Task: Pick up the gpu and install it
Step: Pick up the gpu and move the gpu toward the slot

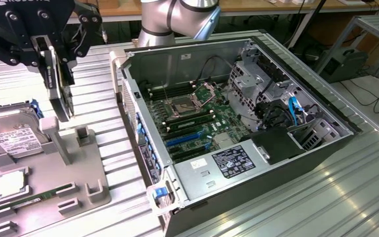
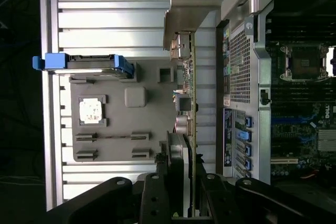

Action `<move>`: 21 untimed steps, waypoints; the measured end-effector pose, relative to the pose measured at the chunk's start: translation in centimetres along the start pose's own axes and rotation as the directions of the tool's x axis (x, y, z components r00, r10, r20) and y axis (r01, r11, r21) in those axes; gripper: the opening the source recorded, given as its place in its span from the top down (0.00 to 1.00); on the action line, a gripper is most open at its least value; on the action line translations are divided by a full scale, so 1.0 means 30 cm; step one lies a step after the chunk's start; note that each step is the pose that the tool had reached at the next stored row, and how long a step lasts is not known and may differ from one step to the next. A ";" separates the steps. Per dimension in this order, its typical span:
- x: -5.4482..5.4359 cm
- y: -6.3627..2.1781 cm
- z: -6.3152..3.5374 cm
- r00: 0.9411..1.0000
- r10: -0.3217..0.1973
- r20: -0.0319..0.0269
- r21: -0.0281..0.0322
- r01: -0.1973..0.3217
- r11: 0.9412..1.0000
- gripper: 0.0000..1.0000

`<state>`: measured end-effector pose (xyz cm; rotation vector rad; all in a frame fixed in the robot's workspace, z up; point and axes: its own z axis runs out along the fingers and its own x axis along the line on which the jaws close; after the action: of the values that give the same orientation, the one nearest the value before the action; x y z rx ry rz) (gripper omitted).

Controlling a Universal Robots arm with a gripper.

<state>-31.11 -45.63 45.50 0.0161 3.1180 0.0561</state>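
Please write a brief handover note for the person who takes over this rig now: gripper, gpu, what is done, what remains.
The gripper is shut on the gpu, holding it on edge above the grey holder, outside the open computer case, on the exterior view's left of it.
Done: the gpu is gripped.
Left: installing it in the case; it is not inside yet.

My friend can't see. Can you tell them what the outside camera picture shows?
A robot arm's end effector grips the gpu upright over a grey parts tray holding a hard drive. To the exterior view's right, an open computer case lies on its side.
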 end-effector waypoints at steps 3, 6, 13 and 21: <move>-0.019 0.000 0.001 1.000 0.000 0.000 0.000 0.000 1.000 0.72; -0.037 0.000 0.001 1.000 0.000 0.000 0.000 0.000 1.000 0.72; -0.076 0.001 0.002 1.000 0.000 0.000 0.000 0.000 1.000 0.72; -0.117 0.001 0.003 1.000 0.000 0.000 0.000 0.000 1.000 0.72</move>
<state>-27.58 -45.63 45.48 0.0161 3.1179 0.0562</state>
